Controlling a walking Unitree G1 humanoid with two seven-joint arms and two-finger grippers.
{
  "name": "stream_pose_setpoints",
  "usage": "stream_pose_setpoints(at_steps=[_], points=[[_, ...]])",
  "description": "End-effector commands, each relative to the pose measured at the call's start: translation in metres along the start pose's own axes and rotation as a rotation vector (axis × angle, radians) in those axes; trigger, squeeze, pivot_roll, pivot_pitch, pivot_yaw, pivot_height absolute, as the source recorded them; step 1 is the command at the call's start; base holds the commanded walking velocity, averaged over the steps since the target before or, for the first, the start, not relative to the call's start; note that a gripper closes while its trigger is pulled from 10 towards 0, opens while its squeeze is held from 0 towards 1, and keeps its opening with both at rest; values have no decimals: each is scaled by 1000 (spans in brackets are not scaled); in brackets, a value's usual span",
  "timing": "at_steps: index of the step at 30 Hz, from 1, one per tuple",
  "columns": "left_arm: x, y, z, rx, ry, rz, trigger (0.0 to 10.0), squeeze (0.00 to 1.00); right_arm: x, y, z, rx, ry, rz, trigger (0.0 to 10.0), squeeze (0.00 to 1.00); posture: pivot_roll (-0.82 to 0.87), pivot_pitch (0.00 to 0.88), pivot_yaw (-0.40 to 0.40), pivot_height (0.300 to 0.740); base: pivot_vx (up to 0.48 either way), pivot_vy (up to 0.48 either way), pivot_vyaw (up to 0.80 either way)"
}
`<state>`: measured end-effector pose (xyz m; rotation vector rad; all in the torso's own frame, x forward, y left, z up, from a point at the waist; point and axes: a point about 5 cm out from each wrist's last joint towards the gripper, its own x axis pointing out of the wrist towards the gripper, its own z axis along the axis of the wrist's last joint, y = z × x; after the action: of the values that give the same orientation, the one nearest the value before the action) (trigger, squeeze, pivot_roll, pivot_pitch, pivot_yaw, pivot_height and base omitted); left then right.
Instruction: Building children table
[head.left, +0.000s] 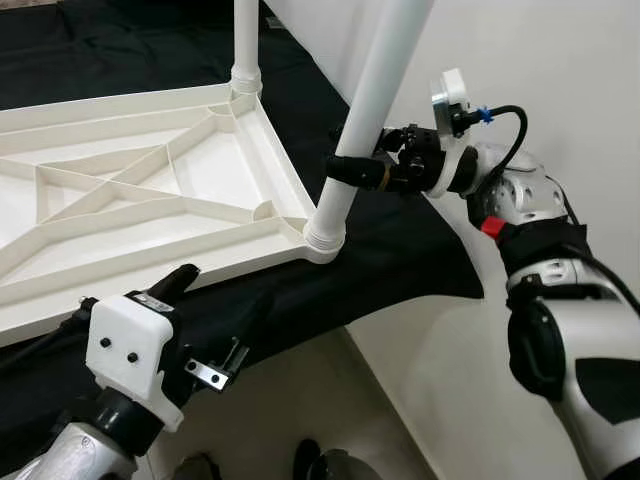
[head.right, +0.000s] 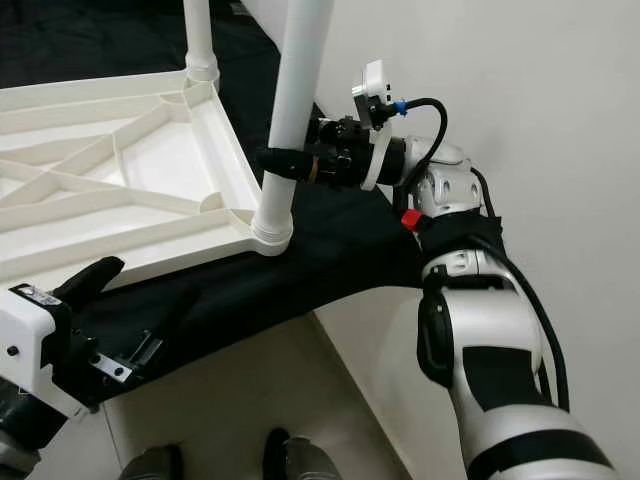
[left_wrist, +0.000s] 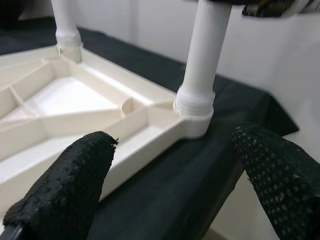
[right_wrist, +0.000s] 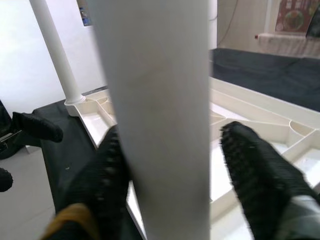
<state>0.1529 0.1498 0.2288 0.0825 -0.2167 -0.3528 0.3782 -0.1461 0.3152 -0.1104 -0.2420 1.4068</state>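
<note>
1. Left eye view: the white children table (head.left: 150, 190) lies upside down on a black cloth (head.left: 400, 250). The right gripper (head.left: 352, 170) is open around the near white leg (head.left: 375, 110), which stands in the table's corner. A second leg (head.left: 246, 45) stands at the far corner.
2. Right eye view: the left gripper (head.right: 135, 300) hangs by the table's near edge, its fingers apart and holding nothing.
3. Left wrist view: two black fingers (left_wrist: 65, 185) are spread wide, pointing at the near leg's base (left_wrist: 195, 107).
4. Right wrist view: black fingers (right_wrist: 255, 175) sit on both sides of the leg.
</note>
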Motion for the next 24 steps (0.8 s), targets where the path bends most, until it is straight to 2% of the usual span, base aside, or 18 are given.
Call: stream_pose_setpoints(at_steps=[1,8,9,11,12,13,14,15,16,17,18,19,20,22,23,24], points=[[-2,-1,0,-10,6,-13,10000,0,-8,-1,6,-14,-29,2,0,0,215,315,-144,740,0,0,0],[-1,-1,0,-13,8,-18,10000,0,-12,-1,3,12,-11,32,0,0,199,313,-145,740,0,0,0],[0,-3,1,-18,0,-26,10000,0,-17,-1,-7,-1,30,-22,0,0,179,305,-155,740,0,0,0],[1,-3,2,-19,-3,-28,10000,0,-19,-1,-11,-10,45,-46,0,0,179,305,-155,740,0,0,0],[1,-3,2,-20,-5,-30,10000,0,-16,-1,-19,-20,42,-128,0,0,166,297,-169,740,0,0,0],[1,-3,2,-20,-5,-30,10000,0,-16,-1,-19,-20,42,-128,0,0,166,297,-169,740,0,0,0],[0,-3,2,-19,-5,-32,10000,0,-8,-12,-37,0,82,-530,0,0,169,291,-188,740,0,0,0],[0,-3,2,-18,-5,-33,10000,0,-8,-18,-49,4,117,-830,0,0,169,291,-188,740,0,0,0],[0,-3,2,-18,-8,-37,10000,0,-5,13,-82,48,184,-1021,0,0,150,276,-196,740,0,0,0],[1,-3,3,-16,-13,-42,10000,0,2,62,-111,70,335,-1007,0,0,169,272,-184,740,0,0,0],[3,-1,5,-6,-12,-39,10000,0,11,99,-124,119,380,-944,0,0,156,286,-167,740,0,0,0],[3,-1,5,-6,-12,-39,10000,0,11,99,-124,119,380,-944,0,0,156,286,-167,740,0,0,0],[5,2,6,-2,-17,-30,10000,0,15,121,-131,155,393,-921,0,0,140,289,-158,740,0,0,0],[5,2,6,-2,-17,-30,10000,0,15,121,-131,155,393,-921,0,0,140,289,-158,740,0,0,0],[6,1,7,-5,-20,-36,10000,0,17,113,-130,112,390,-911,0,0,120,229,-153,740,0,0,0],[9,-2,7,-14,-28,-48,10000,0,16,91,-119,58,351,-922,0,0,111,204,-166,740,0,0,0]])
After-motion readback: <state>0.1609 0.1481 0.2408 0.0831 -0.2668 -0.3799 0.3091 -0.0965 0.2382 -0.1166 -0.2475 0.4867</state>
